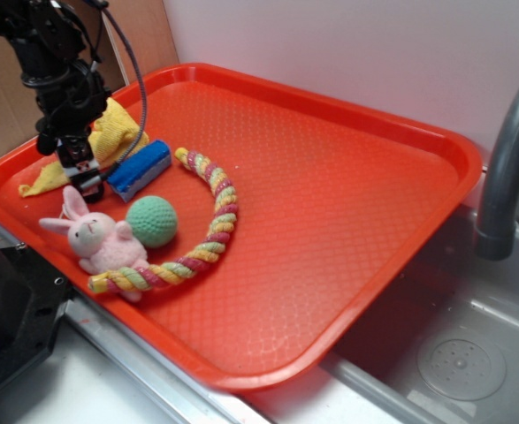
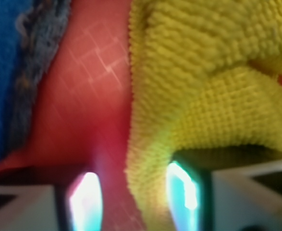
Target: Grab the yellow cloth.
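On my exterior feed, the gripper [image 1: 84,179] sits low at the far left of the red tray [image 1: 347,221], right over the yellow cloth [image 1: 109,137]. The cloth lies crumpled in the tray's back-left corner, a mustard rag with one flap trailing toward the left rim. Through the wrist camera its nubbly, looped knit is plain: the cloth [image 2: 203,96] fills the right side of the view, folded over itself, with an edge running down between my two fingers [image 2: 181,192]. The jaws stand apart around that edge; I see no pinch yet. Just right of the cloth lies the blue sponge [image 1: 140,169], close beside the gripper. Further along sit the pink bunny [image 1: 100,237], the green ball [image 1: 151,221] and the braided rope [image 1: 208,221] curving around them.
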Robot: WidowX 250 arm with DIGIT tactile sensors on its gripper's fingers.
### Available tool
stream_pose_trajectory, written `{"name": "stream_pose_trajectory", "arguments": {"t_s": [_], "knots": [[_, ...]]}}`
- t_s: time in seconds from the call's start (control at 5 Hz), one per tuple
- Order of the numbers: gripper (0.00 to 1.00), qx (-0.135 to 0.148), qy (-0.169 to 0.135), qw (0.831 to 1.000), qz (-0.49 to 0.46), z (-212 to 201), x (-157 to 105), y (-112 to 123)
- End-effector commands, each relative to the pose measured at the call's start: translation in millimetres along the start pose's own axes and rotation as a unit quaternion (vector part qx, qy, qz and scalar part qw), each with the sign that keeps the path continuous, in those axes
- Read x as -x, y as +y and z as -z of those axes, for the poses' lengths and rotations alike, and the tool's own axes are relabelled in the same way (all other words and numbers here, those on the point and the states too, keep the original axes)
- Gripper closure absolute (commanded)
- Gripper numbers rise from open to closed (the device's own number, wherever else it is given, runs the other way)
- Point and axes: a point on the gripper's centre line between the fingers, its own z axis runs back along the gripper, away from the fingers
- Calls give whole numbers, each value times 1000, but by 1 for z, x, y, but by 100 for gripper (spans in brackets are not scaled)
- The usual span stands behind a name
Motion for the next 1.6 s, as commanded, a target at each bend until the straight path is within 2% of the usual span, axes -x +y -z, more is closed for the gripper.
{"name": "stream_pose_trajectory", "arguments": {"t_s": [0.0,0.2,0.4,0.6,0.8,1.2,1.4], "knots": [[100,-5,-2,1000,-6,3,2,-15],[100,-4,-23,1000,7,-18,-1,-30],[100,-18,-48,999,2,-66,-9,-10],[100,-13,-57,998,-11,-114,-21,9],[100,-9,-46,999,-27,-132,-28,10],[100,0,-46,997,-66,-130,-20,9],[100,2,-28,997,-72,-109,-2,3]]}}
